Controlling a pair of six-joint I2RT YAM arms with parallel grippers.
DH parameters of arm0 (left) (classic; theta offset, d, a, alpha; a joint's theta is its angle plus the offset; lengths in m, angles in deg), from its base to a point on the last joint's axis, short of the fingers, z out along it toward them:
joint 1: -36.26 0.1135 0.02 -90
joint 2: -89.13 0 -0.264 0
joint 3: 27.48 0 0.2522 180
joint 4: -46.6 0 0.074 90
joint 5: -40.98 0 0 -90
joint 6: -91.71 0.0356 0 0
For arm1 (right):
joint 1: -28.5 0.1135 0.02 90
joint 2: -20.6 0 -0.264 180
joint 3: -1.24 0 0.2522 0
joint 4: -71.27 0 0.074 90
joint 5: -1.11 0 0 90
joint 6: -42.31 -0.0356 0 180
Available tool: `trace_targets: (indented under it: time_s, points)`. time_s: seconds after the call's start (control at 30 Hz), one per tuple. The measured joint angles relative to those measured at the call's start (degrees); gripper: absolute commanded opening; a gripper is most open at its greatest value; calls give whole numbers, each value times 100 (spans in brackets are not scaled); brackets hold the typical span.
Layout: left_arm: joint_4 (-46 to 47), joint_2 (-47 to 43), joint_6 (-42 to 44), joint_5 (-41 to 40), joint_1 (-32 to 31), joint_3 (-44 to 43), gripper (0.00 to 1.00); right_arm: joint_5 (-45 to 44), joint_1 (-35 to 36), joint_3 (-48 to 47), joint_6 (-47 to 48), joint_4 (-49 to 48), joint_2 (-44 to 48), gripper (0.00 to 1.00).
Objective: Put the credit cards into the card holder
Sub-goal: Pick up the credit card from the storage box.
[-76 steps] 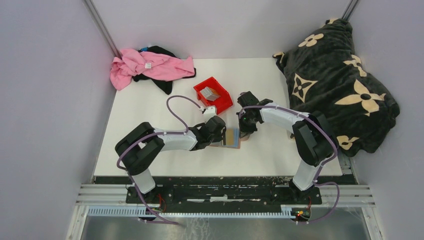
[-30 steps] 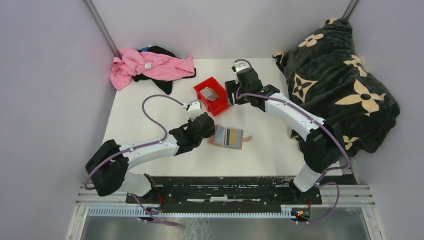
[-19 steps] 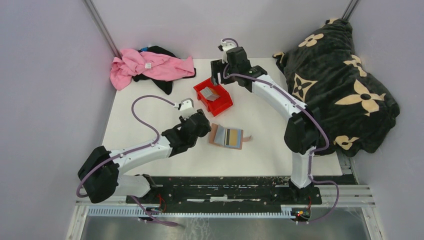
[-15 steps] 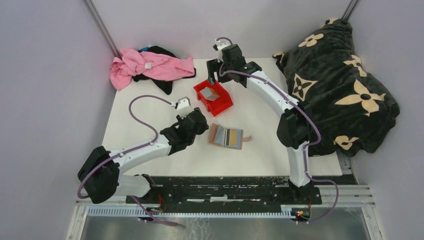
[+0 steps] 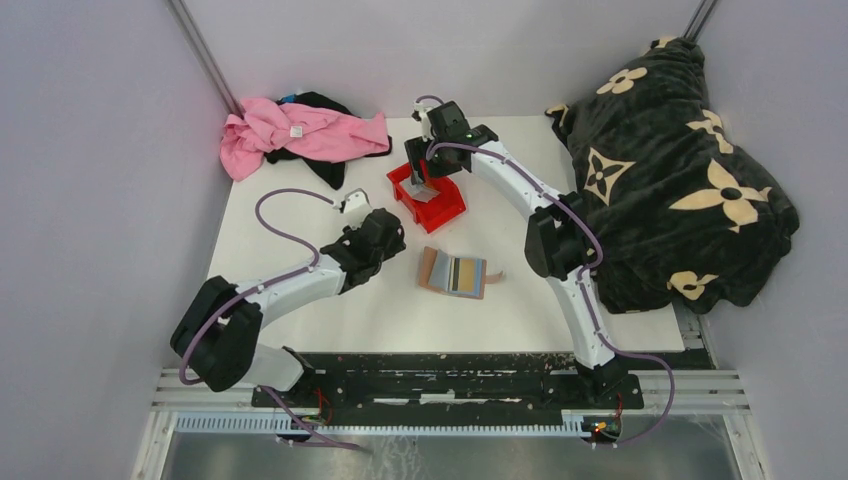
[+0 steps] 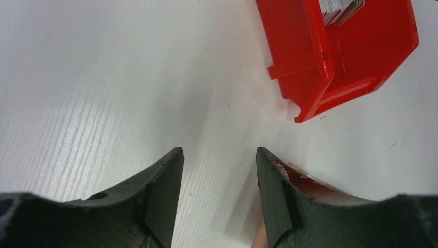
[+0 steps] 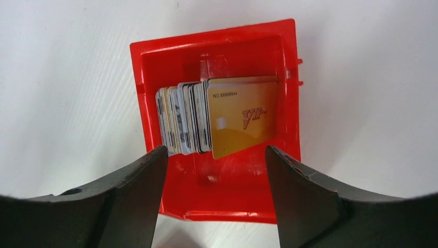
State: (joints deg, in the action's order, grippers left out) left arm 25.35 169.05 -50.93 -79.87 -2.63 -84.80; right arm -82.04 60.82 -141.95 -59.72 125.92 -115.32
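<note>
The credit cards (image 7: pixel 206 116) stand on edge in a stack inside a red bin (image 7: pixel 217 196), a gold-yellow one (image 7: pixel 243 111) at the front. My right gripper (image 7: pixel 217 152) hangs open just above that bin (image 5: pixel 440 210), holding nothing. The tan card holder (image 5: pixel 458 273) lies open on the table, with a striped card and a bluish card showing in its slots. My left gripper (image 5: pixel 392 232) is open and empty over bare table, just left of the holder. The left wrist view shows only a tan edge of the holder (image 6: pixel 304 173) behind the right finger.
A pink cloth (image 5: pixel 300 130) on a black garment (image 5: pixel 330 172) lies at the table's back left corner. A dark flower-patterned blanket (image 5: pixel 680 170) covers the right side. The red bin (image 6: pixel 335 57) is ahead and to the right of my left gripper.
My right arm has swung from the card holder back to the red bin and now hovers over the cards. My left gripper has opened and drawn back left, away from the holder.
</note>
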Motion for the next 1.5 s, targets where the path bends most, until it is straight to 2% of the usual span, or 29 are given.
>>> trace_targets:
  time_s: [0.5,0.67,0.83,0.93,1.5]
  points:
    - [168,240,0,251,302,-120,61,326,0,-846,-103,131,-826,68]
    - [208,326,0,302,358,-149,61,485,-7,-931,-210,129,-927,60]
    - [293,409,0,404,420,-151,61,577,-22,-931,-295,118,-929,48]
    - [334,503,2,459,459,-188,61,643,-39,-925,-339,68,-927,45]
    - [339,1296,4,737,509,-881,60,809,-46,-238,-525,-87,-461,40]
